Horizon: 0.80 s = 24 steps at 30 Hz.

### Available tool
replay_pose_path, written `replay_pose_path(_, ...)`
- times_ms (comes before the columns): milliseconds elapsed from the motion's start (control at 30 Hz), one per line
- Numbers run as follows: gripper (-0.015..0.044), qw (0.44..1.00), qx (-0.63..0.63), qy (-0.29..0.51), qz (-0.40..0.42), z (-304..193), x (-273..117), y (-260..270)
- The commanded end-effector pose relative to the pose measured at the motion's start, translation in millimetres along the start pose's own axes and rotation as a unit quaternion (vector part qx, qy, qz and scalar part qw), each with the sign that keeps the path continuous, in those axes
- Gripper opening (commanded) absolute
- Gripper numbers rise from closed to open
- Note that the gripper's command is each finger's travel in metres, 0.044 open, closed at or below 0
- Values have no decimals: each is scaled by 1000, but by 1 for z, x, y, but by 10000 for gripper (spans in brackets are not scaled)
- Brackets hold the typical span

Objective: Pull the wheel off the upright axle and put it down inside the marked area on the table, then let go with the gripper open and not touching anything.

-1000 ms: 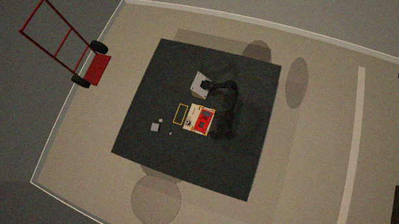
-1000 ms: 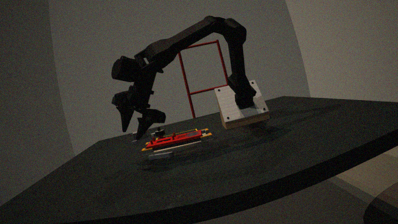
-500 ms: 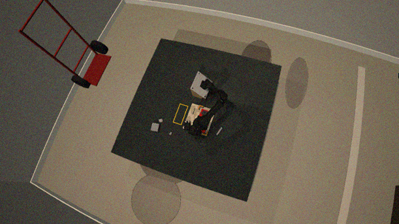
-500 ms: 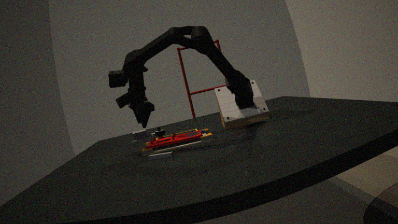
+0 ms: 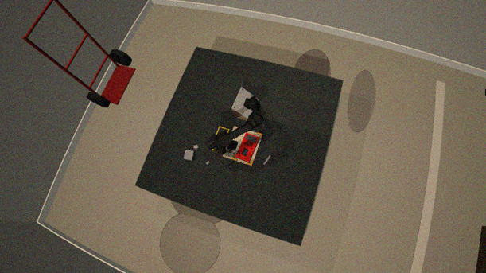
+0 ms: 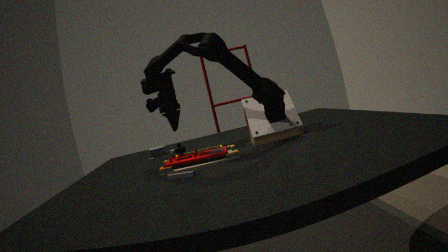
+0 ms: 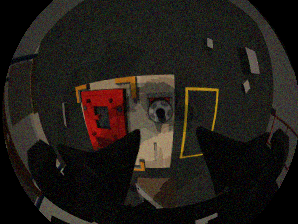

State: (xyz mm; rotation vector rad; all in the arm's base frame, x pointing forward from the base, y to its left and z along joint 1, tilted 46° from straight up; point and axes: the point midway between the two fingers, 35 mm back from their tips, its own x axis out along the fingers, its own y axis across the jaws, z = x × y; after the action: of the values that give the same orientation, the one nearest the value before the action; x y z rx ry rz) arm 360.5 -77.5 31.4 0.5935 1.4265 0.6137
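A dim grey room with a beige floor surrounds a dark square table; a red hand truck leans in the far corner. On the table, near my pale mounting block, lies a flat board with a red plate on one half. The wheel sits on the pale half of that board, beside the red plate, on its upright axle; from the side view it shows only as a small dark knob standing above the board. Just past the wheel, on the side away from the red plate, a yellow outline on the table marks where it has to end up, close by, so the carry should be short.

My gripper hangs well above the wheel, pointing straight down, because the wheel must come off along the axle. My fingers are spread partway and hold nothing; in the wrist view the wheel lies in the gap between them, so I judge the alignment roughly right. Next I should need a straight descent, with the spread wide enough to straddle the wheel's rim.
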Motion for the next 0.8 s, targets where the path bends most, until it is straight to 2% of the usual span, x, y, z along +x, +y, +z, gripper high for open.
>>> replay_pose_path(0, 300, 1000, -1, -1, 3, 0, -1, 9)
replay_pose_path(167, 300, 1000, -1, -1, 3, 1, 10, 9)
replay_pose_path(467, 300, 1000, -1, -1, 4, 1, 69, 8)
replay_pose_path(633, 300, 1000, -1, -1, 4, 1, 74, 8)
replay_pose_path(733, 221, 1000, -5, 3, 3, 1, 71, 9)
replay_pose_path(767, 215, 1000, -5, 3, 3, 1, 71, 9)
